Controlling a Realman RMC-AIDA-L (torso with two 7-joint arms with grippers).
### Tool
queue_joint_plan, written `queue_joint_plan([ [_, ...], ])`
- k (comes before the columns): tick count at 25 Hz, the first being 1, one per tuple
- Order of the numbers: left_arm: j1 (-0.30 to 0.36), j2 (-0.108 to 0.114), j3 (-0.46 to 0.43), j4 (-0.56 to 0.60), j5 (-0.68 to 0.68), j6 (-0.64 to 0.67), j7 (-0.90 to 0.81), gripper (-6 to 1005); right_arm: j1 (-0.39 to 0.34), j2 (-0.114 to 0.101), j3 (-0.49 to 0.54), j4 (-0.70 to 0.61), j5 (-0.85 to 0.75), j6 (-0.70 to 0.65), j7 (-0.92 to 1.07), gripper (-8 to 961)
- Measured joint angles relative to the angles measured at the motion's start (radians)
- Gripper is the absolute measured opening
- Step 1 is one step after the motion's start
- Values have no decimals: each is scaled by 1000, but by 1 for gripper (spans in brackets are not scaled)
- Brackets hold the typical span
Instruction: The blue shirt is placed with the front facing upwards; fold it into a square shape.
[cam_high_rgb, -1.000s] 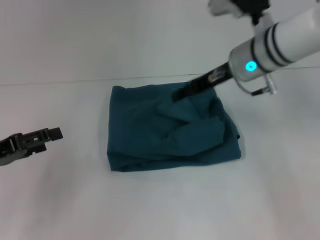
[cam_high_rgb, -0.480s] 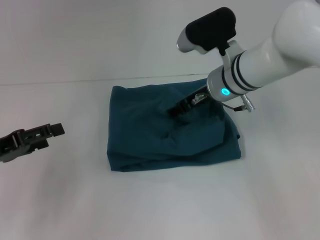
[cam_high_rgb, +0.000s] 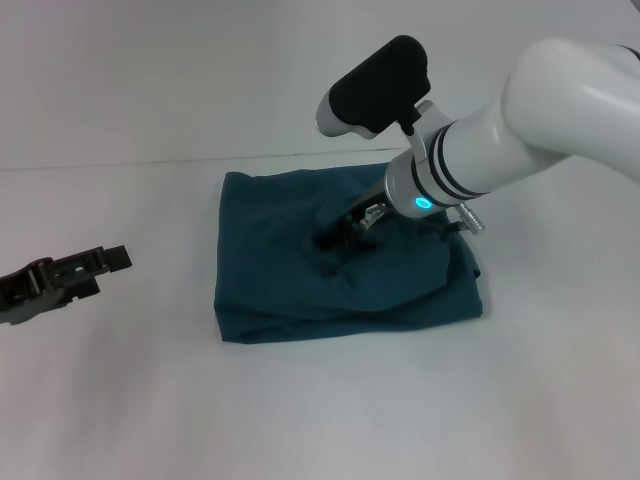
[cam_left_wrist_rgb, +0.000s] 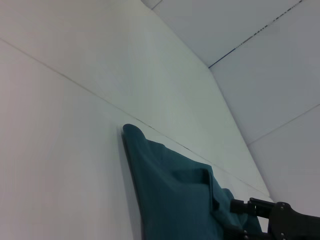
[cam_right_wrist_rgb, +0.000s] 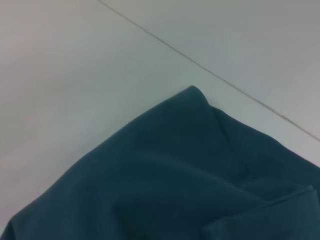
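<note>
While the right gripper (cam_high_rgb: 335, 238) presses into the centre of the dark teal-blue cotton shirt (cam_high_rgb: 290, 270), its jaws are open. We see the shirt folded into a rough square mid-surface (cam_high_rgb: 330, 410). The left gripper (cam_high_rgb: 105, 262) hangs apart, jaws open; the right arm is nearer.

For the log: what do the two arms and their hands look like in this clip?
The right arm is glossy white with black rings near the wrist, a glowing cyan light, a black-capped camera housing and a thin grey cable loop. Its right hand is slim, black and metallic. The left hand is black and blocky; its arm is out of view.
</note>
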Motion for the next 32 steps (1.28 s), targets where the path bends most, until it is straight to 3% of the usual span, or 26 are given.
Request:
queue_joint_plan([
  [11,-21,5,2,-36,0,-24,4,873,-1,-2,-57,22,2,54,19,756],
  [19,-35,6,4,-47,1,-27,4,872,23,-3,-59,65,-21,62,44,547],
  [30,-35,4,4,-47,1,-27,4,872,12,-7,-49,48,-19,72,79,72],
  [32,-35,4,4,-46,1,-27,4,872,2,-12,-47,31,-23,70,100,49],
])
